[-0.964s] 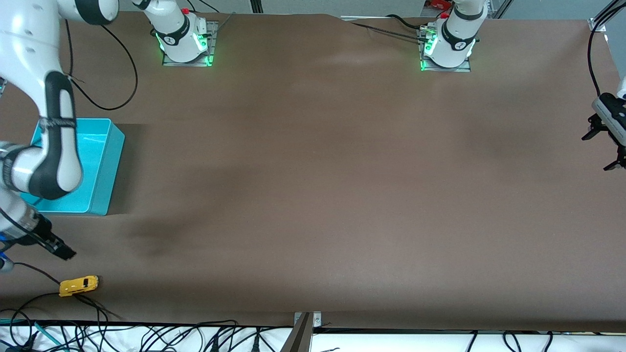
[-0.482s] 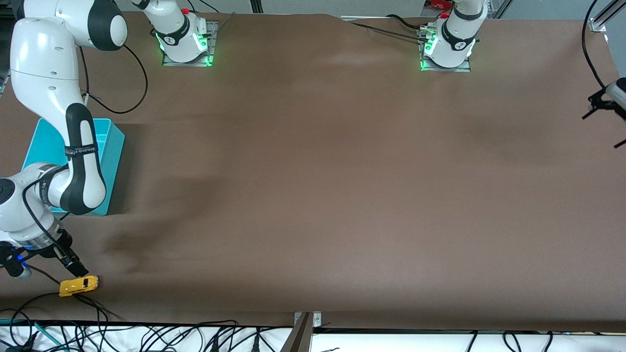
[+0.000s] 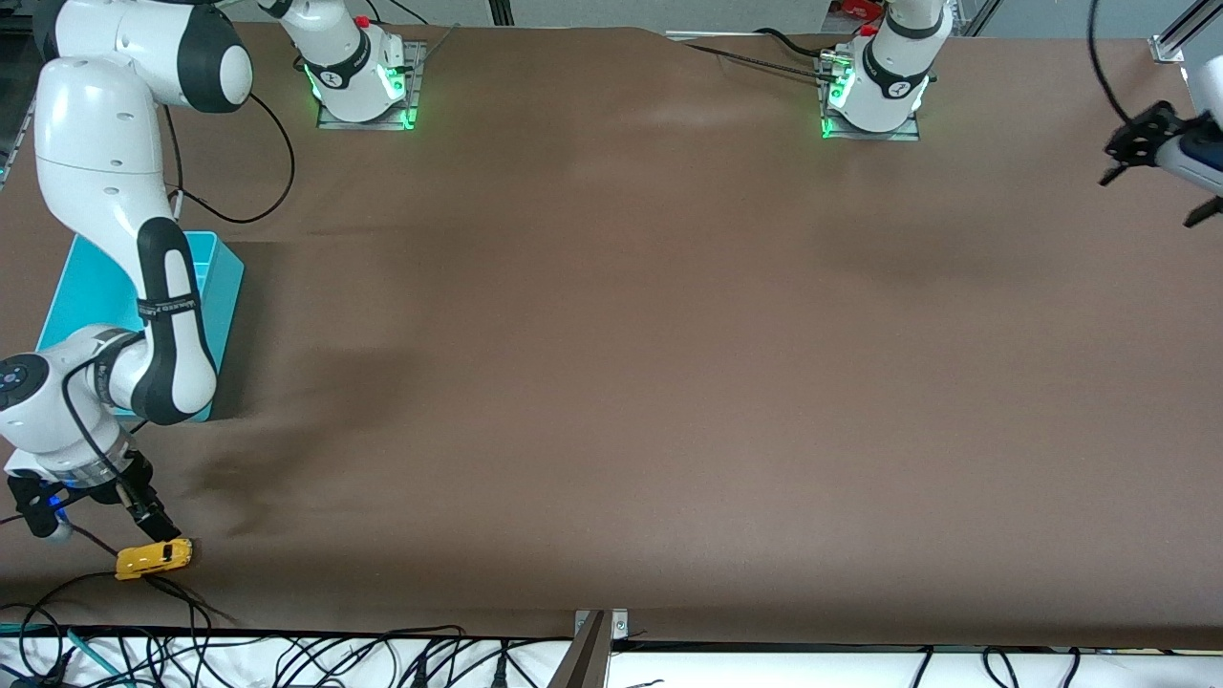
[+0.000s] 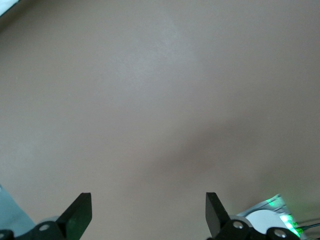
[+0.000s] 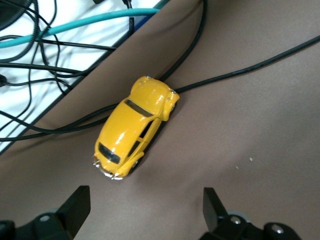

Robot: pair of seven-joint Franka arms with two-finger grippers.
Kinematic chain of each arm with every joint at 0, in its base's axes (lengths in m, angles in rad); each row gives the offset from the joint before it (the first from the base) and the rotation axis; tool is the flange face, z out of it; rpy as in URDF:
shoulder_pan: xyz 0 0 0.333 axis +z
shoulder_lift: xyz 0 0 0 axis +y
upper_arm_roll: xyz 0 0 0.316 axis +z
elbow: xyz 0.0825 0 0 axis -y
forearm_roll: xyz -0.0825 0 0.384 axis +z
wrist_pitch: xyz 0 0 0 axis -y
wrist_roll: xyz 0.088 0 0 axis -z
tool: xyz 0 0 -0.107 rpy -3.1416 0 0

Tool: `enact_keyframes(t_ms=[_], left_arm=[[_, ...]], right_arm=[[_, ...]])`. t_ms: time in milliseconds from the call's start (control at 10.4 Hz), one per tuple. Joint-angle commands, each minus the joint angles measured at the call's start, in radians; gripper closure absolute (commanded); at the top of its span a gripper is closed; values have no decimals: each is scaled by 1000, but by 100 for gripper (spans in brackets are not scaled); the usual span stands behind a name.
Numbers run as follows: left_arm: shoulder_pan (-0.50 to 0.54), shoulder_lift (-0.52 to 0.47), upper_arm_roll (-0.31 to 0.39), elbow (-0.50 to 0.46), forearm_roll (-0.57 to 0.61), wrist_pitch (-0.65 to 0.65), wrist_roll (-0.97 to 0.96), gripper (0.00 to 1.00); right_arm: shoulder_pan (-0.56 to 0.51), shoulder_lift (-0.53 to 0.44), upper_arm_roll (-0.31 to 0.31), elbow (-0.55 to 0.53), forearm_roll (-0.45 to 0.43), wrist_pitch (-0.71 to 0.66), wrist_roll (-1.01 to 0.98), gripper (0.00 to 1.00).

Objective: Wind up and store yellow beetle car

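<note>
The yellow beetle car [image 5: 135,126] is seen on the brown table [image 5: 260,130], lying over black cables [image 5: 240,70]. The right gripper [image 5: 142,212] is held above it, fingers [image 5: 75,207] spread apart.

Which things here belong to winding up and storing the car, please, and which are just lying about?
Job:
- car, on the table, near the front camera
- bin, at the right arm's end
- right gripper, open, just above the car

Lying about:
- cables beside the car
- left gripper, open, moving high over its end
</note>
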State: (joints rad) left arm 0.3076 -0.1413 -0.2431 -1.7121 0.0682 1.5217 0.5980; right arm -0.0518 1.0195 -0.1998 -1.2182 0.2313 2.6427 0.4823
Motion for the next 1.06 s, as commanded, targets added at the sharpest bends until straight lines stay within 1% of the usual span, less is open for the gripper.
enact_keyframes(t_ms=[0, 193, 289, 386, 482, 675, 771, 867, 964], left_arm=[[-1, 16, -24, 89, 12, -107, -156, 0], [-8, 20, -13, 124, -81, -169, -283, 0], [-18, 20, 2, 124, -97, -178, -334, 0], [-44, 20, 33, 123, -112, -179, -383, 0], [-54, 20, 63, 120, -140, -180, -389, 0], [-65, 20, 74, 120, -142, -180, -394, 0], [-96, 20, 100, 120, -140, -178, -414, 0], [-107, 22, 116, 120, -139, -172, -418, 0], [-107, 51, 114, 127, -130, -170, -417, 0]], right_arm=[[-17, 50, 13, 48, 72, 20, 4, 0], [-22, 65, 14, 48, 77, 63, 7, 0], [-22, 68, 14, 48, 79, 89, 9, 0], [-23, 80, 14, 49, 83, 114, 15, 0], [-26, 86, 13, 49, 110, 146, 28, 0], [-31, 125, 13, 119, 123, 163, 129, 0], [-39, 135, 13, 138, 123, 163, 152, 0], [-49, 136, 22, 141, 125, 163, 156, 0], [-63, 145, 42, 164, 125, 164, 157, 0]])
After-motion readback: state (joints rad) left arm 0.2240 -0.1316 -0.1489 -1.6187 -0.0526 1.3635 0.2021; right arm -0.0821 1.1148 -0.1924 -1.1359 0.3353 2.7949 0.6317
